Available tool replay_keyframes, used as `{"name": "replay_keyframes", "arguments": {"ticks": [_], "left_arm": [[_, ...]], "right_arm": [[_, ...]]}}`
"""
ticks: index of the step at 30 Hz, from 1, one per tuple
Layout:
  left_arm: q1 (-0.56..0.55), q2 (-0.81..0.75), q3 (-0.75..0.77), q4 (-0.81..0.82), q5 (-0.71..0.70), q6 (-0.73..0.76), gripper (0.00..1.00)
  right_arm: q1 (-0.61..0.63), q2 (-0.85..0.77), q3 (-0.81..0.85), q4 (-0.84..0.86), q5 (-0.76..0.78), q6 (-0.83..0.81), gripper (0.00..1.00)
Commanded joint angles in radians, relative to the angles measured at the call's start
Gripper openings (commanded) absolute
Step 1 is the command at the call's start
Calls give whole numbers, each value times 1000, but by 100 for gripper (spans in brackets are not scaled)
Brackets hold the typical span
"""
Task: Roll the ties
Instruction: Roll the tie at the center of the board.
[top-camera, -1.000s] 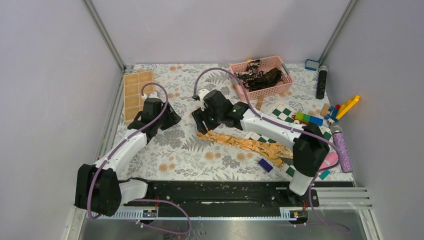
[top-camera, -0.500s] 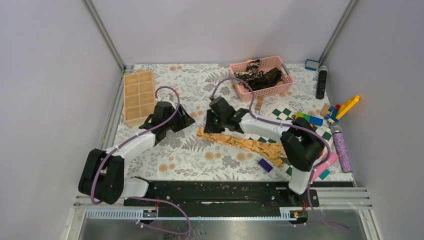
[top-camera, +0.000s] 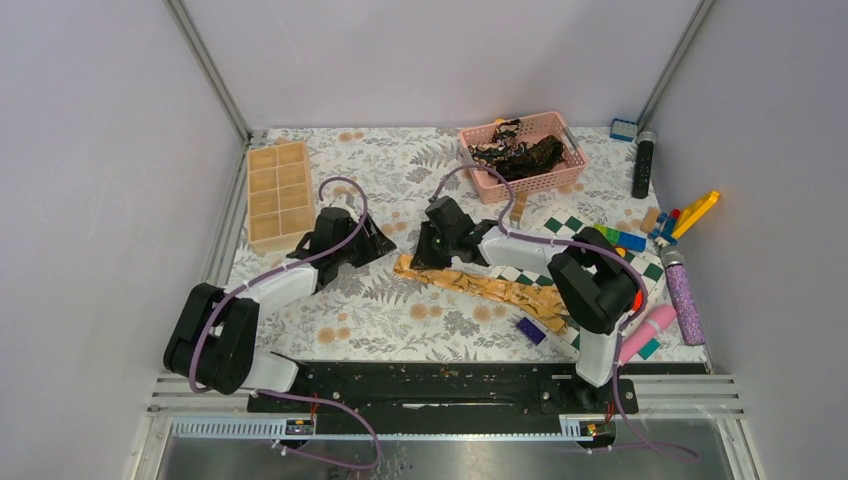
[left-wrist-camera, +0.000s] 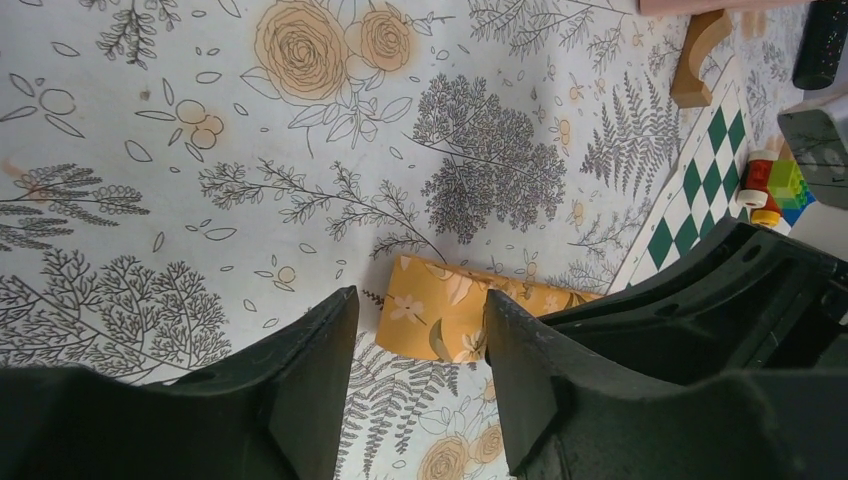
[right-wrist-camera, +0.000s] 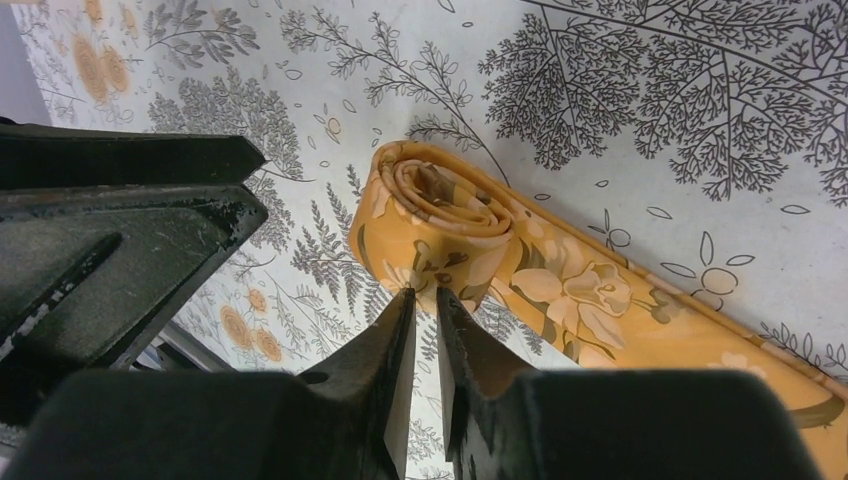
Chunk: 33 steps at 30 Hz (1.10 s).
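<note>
A golden-tan tie (top-camera: 490, 288) lies across the flowered table, its left end wound into a small roll (right-wrist-camera: 440, 205). My right gripper (right-wrist-camera: 426, 296) sits low at that roll, its fingers drawn almost together and their tips nipping the roll's lower edge. From the left, my left gripper (left-wrist-camera: 420, 300) stands open, a finger on each side of the tie's end (left-wrist-camera: 440, 310), touching nothing. The two grippers face each other closely in the top view. Dark ties (top-camera: 520, 155) lie heaped in the pink basket (top-camera: 545, 185) at the back.
A wooden compartment tray (top-camera: 277, 190) stands back left. The green-and-white checkered board (top-camera: 565, 228) lies under the tie's right part, with toy bricks (top-camera: 620, 238), a black cylinder (top-camera: 642, 165), a glittery purple tube (top-camera: 683, 295) and a purple brick (top-camera: 531, 331) nearby. A wooden arch block (left-wrist-camera: 697, 55) lies near the basket.
My left arm has swung right toward the tie's rolled end. My right gripper has dropped onto that end and closed from wide open to a narrow pinch.
</note>
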Motion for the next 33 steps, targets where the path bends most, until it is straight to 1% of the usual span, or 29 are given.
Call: {"name": "replay_keyframes", "arguments": {"ticks": [1,10,14,17,20,23,28,33], "left_arm": [[-11,24,-19,99,29,-6,50],[-25,63,-33,148,47,-2,50],[-30,66,-36,155,48,-1,50],[-32,65,-34,153,44,-1,50],[-32,62,-32,150,42,-1,50],[-32,63,-31,148,39,0,50],[-32,63,-28,143,37,2,49],[-32,65,-25,138,38,5,49]], "right_arm": [[-9,19,-6,29,-14,20,20],[-11,31,-29,32,10,26,19],[-12,23,-38,52,-11,25,20],[-13,-5,-41,54,-15,19,24],[-17,-35,-34,54,-23,12,33],[-19,-60,-26,46,-15,8,38],[-27,-74,-14,19,10,-10,38],[-35,-57,-5,9,20,-15,35]]}}
